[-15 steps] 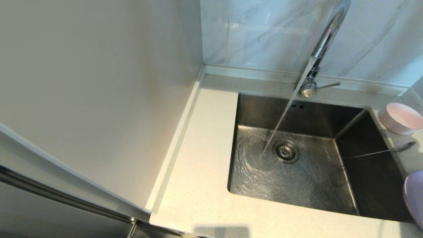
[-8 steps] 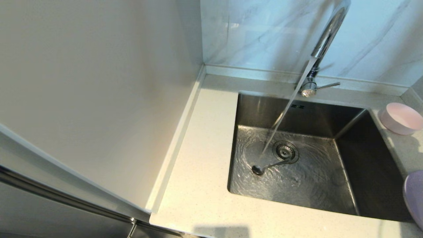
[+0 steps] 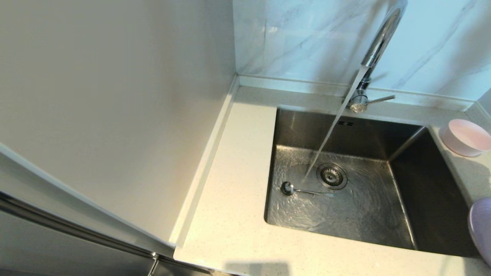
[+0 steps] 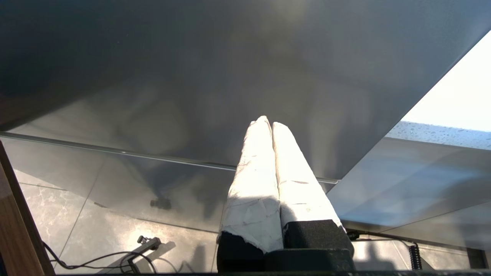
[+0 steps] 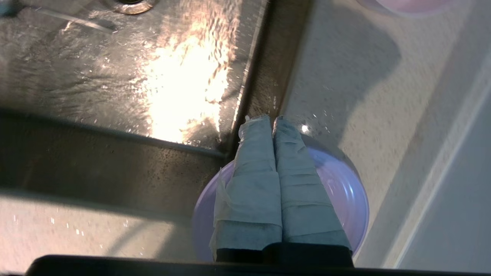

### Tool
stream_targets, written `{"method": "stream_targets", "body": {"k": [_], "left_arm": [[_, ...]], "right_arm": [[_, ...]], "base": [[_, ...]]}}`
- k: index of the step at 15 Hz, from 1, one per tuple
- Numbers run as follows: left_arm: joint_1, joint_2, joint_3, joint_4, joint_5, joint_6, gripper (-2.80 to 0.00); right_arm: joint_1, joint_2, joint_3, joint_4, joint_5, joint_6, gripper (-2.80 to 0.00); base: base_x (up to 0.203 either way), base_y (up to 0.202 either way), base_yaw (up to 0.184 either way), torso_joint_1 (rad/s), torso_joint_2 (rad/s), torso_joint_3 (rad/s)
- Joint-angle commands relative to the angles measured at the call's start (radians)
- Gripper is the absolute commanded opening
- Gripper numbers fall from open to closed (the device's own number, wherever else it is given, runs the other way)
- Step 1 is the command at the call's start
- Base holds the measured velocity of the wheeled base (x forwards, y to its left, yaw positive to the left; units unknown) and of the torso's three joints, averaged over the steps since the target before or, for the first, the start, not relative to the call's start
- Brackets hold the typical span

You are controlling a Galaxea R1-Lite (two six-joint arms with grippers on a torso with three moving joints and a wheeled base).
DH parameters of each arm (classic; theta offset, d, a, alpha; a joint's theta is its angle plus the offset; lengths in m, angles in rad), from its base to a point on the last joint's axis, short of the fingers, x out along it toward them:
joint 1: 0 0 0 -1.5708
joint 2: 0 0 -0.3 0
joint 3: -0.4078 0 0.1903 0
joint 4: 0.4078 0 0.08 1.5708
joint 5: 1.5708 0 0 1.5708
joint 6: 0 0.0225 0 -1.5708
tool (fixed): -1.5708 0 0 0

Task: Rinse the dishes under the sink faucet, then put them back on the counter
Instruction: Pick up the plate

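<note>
Brushed stainless steel sink (image 3: 291, 126), its wet floor glistening; polished chrome faucet (image 3: 378, 42); shiny metal spoon (image 3: 303, 189); matt speckled stone tabletop (image 3: 234, 199); smooth, slightly glossy pink bowl (image 3: 465, 137) and lilac plate (image 5: 345, 188); glossy marbled wall tile (image 3: 307, 38).

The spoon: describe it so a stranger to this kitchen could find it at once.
Start at the steel sink set in the speckled counter, with the faucet running into it. On the wet basin floor, just left of the round drain strainer, lies the spoon. It is the only dish in the basin, thin and shiny; the pink bowl and lilac plate sit on the counter.
</note>
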Motion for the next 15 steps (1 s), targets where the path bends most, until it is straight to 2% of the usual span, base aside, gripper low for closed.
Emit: {"method": "stream_targets", "body": {"k": [1,2,4,5,7,9,11,13,15], "left_arm": [[0.000,0.000,0.000,0.000,0.001,0.000,-2.80],[0.000,0.000,0.000,0.000,0.001,0.000,-2.80],[0.000,0.000,0.000,0.000,0.001,0.000,-2.80],[0.000,0.000,0.000,0.000,0.001,0.000,-2.80],[0.000,0.000,0.000,0.000,0.000,0.000,-2.80],[0.000,0.000,0.000,0.000,0.001,0.000,-2.80],[0.000,0.000,0.000,0.000,0.001,0.000,-2.80],[0.000,0.000,0.000,0.000,0.000,0.000,-2.80],[0.000,0.000,0.000,0.000,0.001,0.000,-2.80]], "right_arm": [[-0.076,-0.053,0.067,0.006,0.201,-0.249,-2.80],[-0.104,-0.070,0.131,0.008,0.276,-0.375,-2.80],[-0.132,-0.100,0.281,0.008,0.346,-0.639,-2.80],[-0.138,-0.112,0.335,0.008,0.358,-0.734,-2.80],[-0.143,-0.136,0.403,0.029,0.360,-0.825,-2.80],[-0.148,-0.161,0.373,0.091,0.357,-0.816,-2.80],[-0.151,-0.196,0.341,0.202,0.341,-0.717,-2.80],[-0.150,-0.235,0.341,0.232,0.334,-0.684,-2.80],[-0.150,-0.214,0.350,0.232,0.331,-0.685,-2.80]], "base": [[0.000,0.000,0.000,0.000,0.00,0.000],[0.000,0.000,0.000,0.000,0.00,0.000],[0.000,0.000,0.000,0.000,0.00,0.000],[0.000,0.000,0.000,0.000,0.00,0.000],[0.000,0.000,0.000,0.000,0.00,0.000],[0.000,0.000,0.000,0.000,0.00,0.000],[0.000,0.000,0.000,0.000,0.00,0.000],[0.000,0.000,0.000,0.000,0.00,0.000],[0.000,0.000,0.000,0.000,0.00,0.000]]}}
